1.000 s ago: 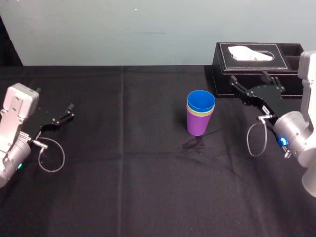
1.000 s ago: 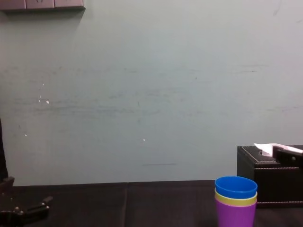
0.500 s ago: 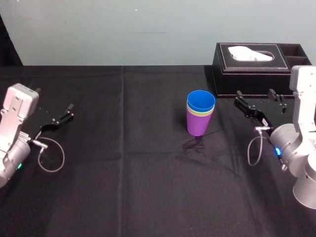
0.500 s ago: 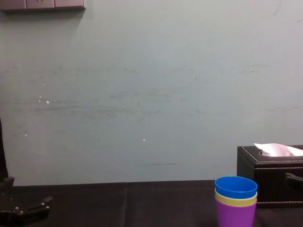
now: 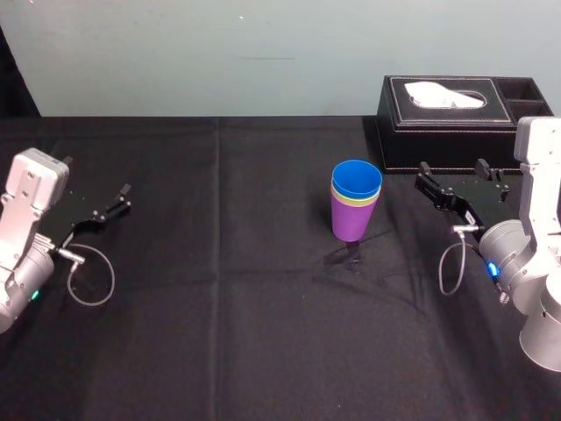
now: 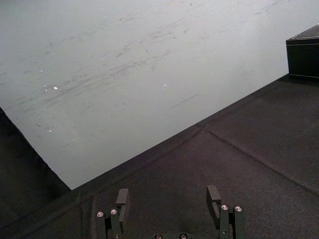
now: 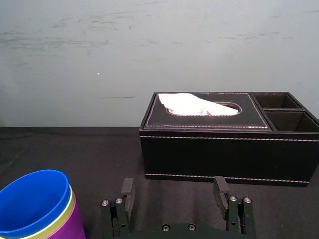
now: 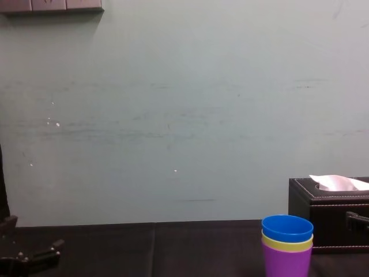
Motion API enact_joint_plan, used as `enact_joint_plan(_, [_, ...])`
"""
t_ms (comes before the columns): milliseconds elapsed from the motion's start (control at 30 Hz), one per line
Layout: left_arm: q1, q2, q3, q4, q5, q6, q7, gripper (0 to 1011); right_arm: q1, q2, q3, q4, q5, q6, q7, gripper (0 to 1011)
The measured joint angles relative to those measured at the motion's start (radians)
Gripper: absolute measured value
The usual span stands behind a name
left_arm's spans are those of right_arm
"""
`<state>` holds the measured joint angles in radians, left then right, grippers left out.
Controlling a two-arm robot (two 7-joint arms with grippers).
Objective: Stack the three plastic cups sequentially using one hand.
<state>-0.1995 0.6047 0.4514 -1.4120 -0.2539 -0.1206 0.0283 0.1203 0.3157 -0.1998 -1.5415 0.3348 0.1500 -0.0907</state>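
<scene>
Your right hand (image 5: 451, 172), at frame right, is spread and empty; the cups (image 5: 355, 209) seem light and slippery, so pinch the rim gently.

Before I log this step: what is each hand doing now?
Left hand: open, empty.
Right hand: open, empty, right of the cups.

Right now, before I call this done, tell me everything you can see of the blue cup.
The blue cup is smooth, tapered plastic, upright with its mouth up, and nothing shows inside. It is nested in the yellow-green cup, which sits in the purple cup standing on the black tablecloth. Only its rim band sticks out. Nothing else touches it: the right gripper, open, stands apart on its right.
</scene>
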Motion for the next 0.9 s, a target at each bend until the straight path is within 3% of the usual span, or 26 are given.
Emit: enact_joint_plan(900, [0.000,0.000,0.000,0.000,0.000,0.000,0.000,1011,0.001,0.001,-0.003,0.001,-0.003,-0.004,-0.001,1000])
